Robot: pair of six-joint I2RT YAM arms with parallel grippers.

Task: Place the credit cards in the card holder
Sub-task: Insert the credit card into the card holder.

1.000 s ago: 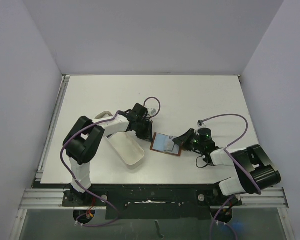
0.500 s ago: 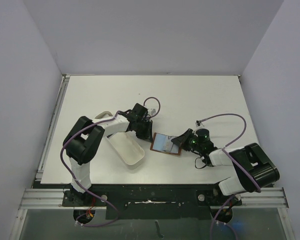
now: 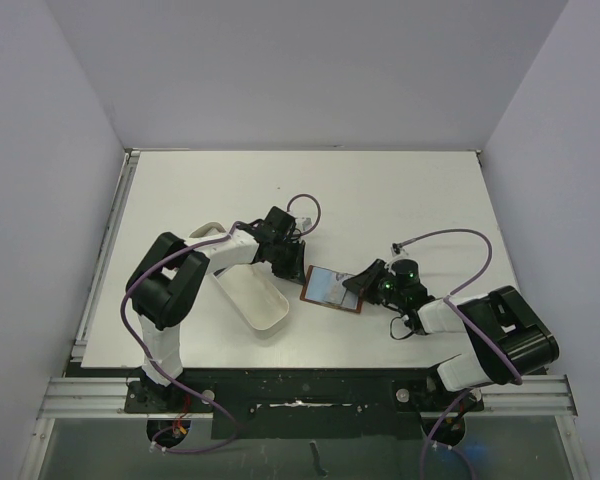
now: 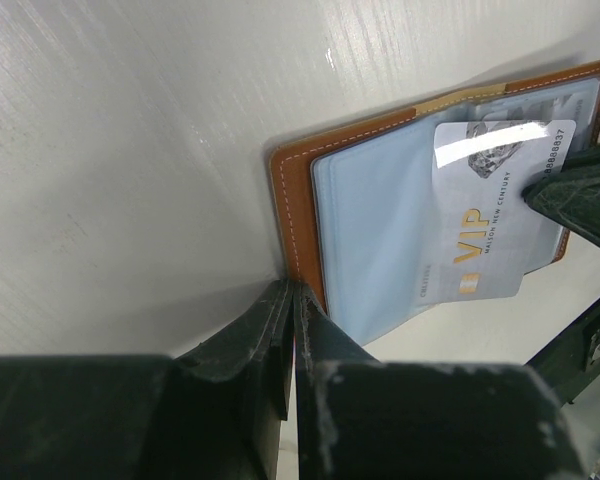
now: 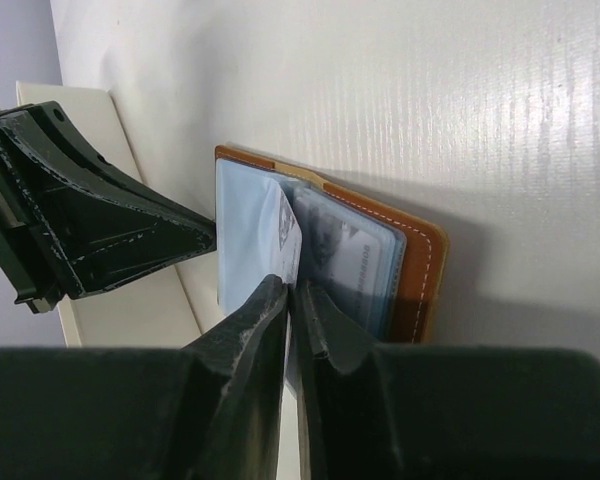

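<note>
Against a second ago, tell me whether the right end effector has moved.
Yes, slightly left in the top view: the right end effector, pinching the silver plastic card, reaches further over the unmoved reddish-brown leather card holder.

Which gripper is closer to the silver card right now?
Right. The right gripper pinches the silver card over the wallet; the left gripper pinches the wallet's edge, clear of the card.

Robotics laboratory test cell. A white table (image 3: 380, 190) is boxed in on three sides by plain pale lilac walls (image 3: 310, 70). Two white-and-black robot arms, the left arm (image 3: 167, 287) and the right arm (image 3: 505, 338), stand bolted at its near edge along an aluminium rail (image 3: 90, 398), with purple cables (image 3: 450, 232) looping along them.
</note>
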